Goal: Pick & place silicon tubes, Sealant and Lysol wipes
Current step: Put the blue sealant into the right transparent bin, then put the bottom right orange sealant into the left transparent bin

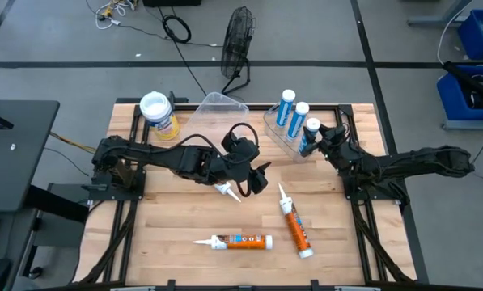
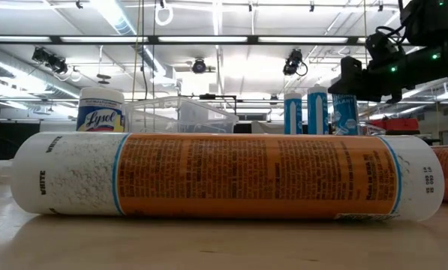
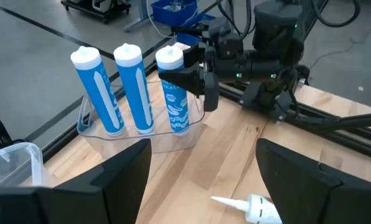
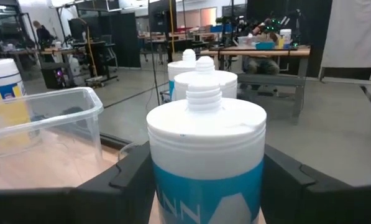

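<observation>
Three blue silicone tubes with white tops stand upright in a clear tub (image 3: pixel 141 140) at the back right. My right gripper (image 4: pixel 207 186) reaches in level and is shut on the nearest blue tube (image 3: pixel 173 87). My left gripper (image 3: pixel 204 180) hangs open over the table's middle, nothing between its fingers; a white tube's nozzle end (image 3: pixel 253 208) lies on the table just below it. Two orange sealant tubes (image 1: pixel 237 241) (image 1: pixel 295 228) lie flat near the front edge. The yellow Lysol wipes canister (image 1: pixel 158 115) stands at the back left. My right gripper pinches the blue tube's upper body (image 4: pixel 166 186), just under its white shoulder, between its two fingers (image 4: pixel 126 180). The fingers come in level from the table's right side, across the tube. The tube stands upright, its lower end (image 3: pixel 180 127) inside the clear tub.
A second clear, empty tub (image 1: pixel 218 103) sits at the back between the wipes and the tube tub. Black frame rails (image 1: pixel 362 202) run along both table sides. A fan (image 1: pixel 237 40) and cables lie on the floor behind the table.
</observation>
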